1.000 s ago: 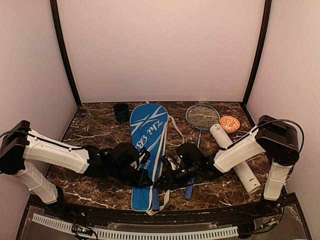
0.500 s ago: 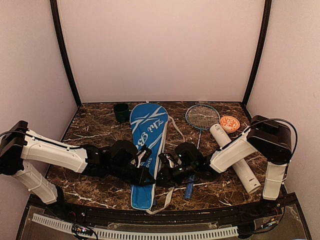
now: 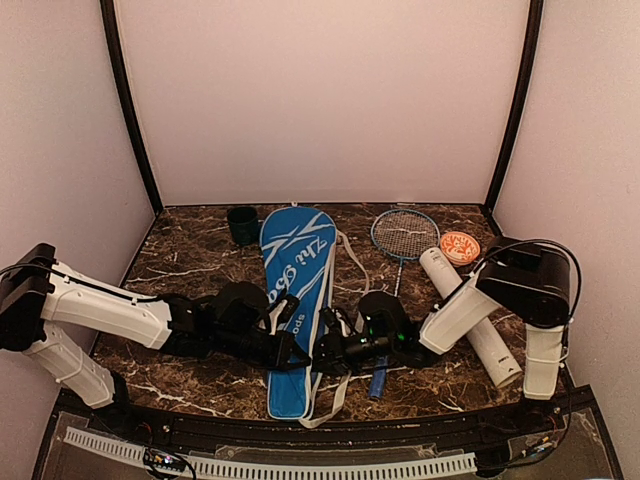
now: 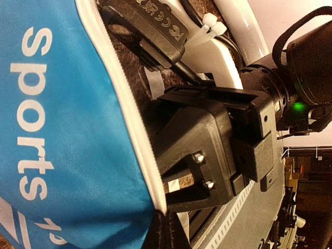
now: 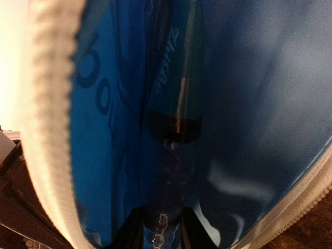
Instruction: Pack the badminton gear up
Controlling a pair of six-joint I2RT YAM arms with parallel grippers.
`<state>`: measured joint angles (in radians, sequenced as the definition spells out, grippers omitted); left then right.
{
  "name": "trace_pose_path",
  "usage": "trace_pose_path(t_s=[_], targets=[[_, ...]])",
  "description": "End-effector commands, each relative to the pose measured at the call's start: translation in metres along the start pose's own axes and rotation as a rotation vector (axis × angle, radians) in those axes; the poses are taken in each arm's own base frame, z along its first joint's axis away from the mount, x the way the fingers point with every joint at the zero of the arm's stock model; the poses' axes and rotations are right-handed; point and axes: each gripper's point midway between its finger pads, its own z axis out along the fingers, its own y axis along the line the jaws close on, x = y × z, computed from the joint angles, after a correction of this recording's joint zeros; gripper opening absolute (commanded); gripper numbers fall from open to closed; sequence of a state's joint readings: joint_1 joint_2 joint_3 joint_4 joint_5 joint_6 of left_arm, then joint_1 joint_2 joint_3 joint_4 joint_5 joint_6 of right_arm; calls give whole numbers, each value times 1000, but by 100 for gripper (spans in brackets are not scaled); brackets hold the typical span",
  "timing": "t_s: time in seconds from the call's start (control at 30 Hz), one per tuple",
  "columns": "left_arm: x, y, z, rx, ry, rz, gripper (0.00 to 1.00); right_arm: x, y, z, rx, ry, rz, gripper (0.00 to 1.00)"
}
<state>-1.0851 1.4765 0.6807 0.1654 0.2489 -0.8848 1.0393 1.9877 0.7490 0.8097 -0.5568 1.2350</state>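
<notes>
Right jaws shifted left into mouth of racket bag [image 3: 296, 262].

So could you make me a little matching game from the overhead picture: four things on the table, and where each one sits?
Things:
1. dark cup
2. blue bag
3. white tube
4. orange disc

Places:
A. right side, lying slanted
B. far left corner
C. far right, beside the tube's far end
D. centre, running front to back

Pairs: 1-B, 2-D, 3-A, 4-C
</notes>
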Motion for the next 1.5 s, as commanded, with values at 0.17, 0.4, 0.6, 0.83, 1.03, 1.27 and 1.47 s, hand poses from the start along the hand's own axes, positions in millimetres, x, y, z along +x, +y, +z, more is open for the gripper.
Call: trace_pose_path(t_s=[0.17, 0.4, 0.6, 0.83, 1.03, 1.27, 1.47], targets=[[5, 2, 1, 24, 29, -18, 0, -10, 15, -8, 23, -18, -100, 52], [2, 10, 0, -2, 18, -26, 0, -3, -6, -27, 222, 15, -167, 48], [0, 10, 1, 2, 17, -24, 0, 12, -7, -37, 211, 48, -148, 41], [-3, 4, 5, 31, 14, -20, 0, 18, -1, -20, 94, 70, -99, 18], [-6, -5, 6, 71, 11, -18, 0, 18, 13, 6, -10, 88, -93, 11], [-7, -12, 4, 107, 4, -9, 0, 11, 32, 26, -79, 99, -116, 7], [-7, -15, 0, 122, -3, -5, 0, 14, 19, 26, -69, 102, -97, 19]])
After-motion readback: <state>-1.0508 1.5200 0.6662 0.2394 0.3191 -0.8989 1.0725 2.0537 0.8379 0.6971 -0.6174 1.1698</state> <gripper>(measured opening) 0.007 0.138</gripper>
